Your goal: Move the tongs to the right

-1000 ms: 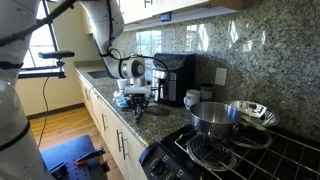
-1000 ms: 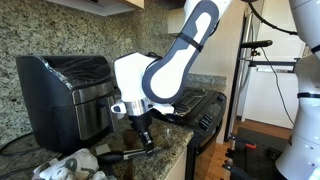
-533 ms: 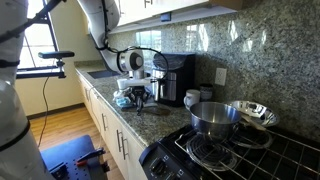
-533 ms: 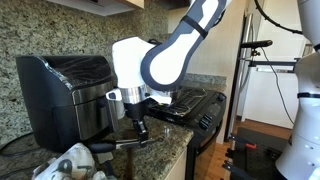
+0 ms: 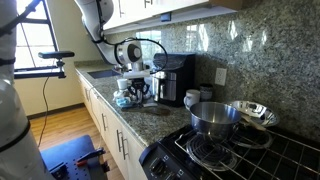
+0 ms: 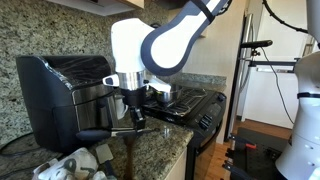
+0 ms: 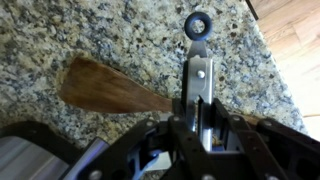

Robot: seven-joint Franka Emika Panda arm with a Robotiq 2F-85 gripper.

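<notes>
My gripper (image 6: 135, 116) is shut on the dark tongs (image 6: 104, 131) and holds them roughly level above the granite counter (image 6: 150, 150), in front of the black air fryer (image 6: 65, 95). In the wrist view the tongs' grey arm (image 7: 199, 72) runs up from between the jaws (image 7: 197, 120) to a ring end. A brown flat wooden-looking piece (image 7: 105, 85) shows below them against the counter. In an exterior view the gripper (image 5: 136, 93) hangs over the counter left of the air fryer (image 5: 175, 78); the tongs are too small to make out there.
A steel pot (image 5: 213, 117) and a steel bowl (image 5: 252, 113) sit on the stove (image 5: 230, 150) to the right. The stove also shows in an exterior view (image 6: 195, 103). White crumpled items (image 6: 70, 162) lie on the counter. A white mug (image 5: 193, 98) stands by the air fryer.
The gripper has risen with the tongs held in it. The tongs went from near the counter surface to well above it.
</notes>
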